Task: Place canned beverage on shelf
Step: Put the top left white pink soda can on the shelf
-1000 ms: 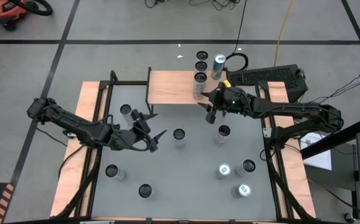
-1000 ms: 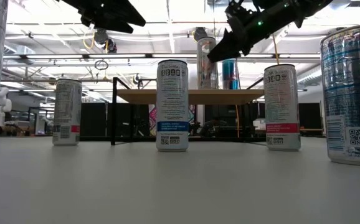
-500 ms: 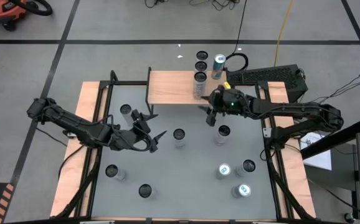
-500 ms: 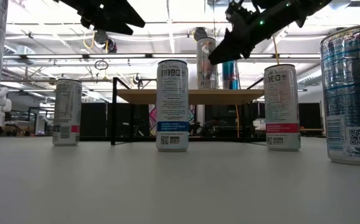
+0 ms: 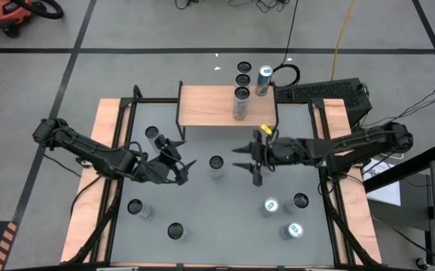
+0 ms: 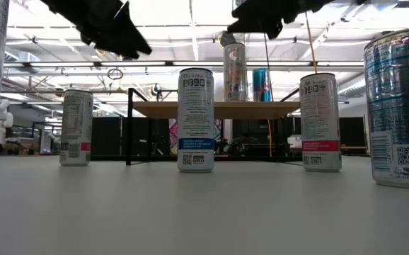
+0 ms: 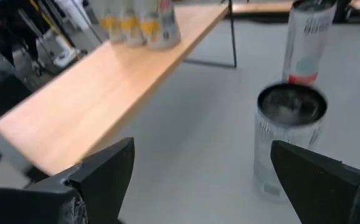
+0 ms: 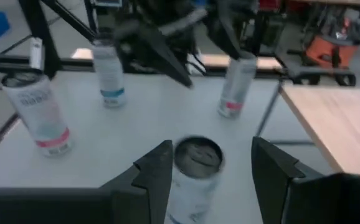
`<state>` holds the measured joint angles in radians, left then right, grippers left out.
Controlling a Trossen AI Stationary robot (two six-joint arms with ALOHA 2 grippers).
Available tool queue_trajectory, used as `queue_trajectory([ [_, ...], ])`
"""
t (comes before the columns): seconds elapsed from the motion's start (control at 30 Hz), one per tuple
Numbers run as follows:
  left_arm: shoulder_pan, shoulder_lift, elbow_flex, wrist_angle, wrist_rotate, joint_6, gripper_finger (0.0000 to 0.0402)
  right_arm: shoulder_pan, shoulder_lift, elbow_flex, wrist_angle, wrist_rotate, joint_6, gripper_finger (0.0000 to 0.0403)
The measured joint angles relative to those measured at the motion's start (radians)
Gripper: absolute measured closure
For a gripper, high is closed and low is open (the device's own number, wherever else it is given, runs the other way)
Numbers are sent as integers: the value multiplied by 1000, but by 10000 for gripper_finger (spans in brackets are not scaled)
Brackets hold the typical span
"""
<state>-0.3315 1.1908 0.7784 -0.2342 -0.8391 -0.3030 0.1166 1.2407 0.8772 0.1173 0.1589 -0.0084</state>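
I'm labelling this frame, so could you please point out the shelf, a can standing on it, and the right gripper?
shelf [image 5: 206, 105], high view, bare wood top.
can on the shelf [image 5: 241, 94], high view, its lid.
right gripper [image 5: 246, 159], high view, midway between fingertips.

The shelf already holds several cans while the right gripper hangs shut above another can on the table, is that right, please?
Not quite: the right gripper is open, not shut. The right wrist view shows its fingers spread to either side of a can on the table below it. The rest holds: in the high view several cans stand on the shelf.
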Motion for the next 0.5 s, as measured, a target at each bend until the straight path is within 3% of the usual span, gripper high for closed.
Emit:
queue_trajectory([
  [0.33, -76, -1, 0, -232, 51, -249, 32, 115, 119, 0, 145, 54, -14, 252],
  [0.5, -117, -25, 16, -331, 88, -293, 32, 131, 184, 0, 290, 53, -46, 252],
])
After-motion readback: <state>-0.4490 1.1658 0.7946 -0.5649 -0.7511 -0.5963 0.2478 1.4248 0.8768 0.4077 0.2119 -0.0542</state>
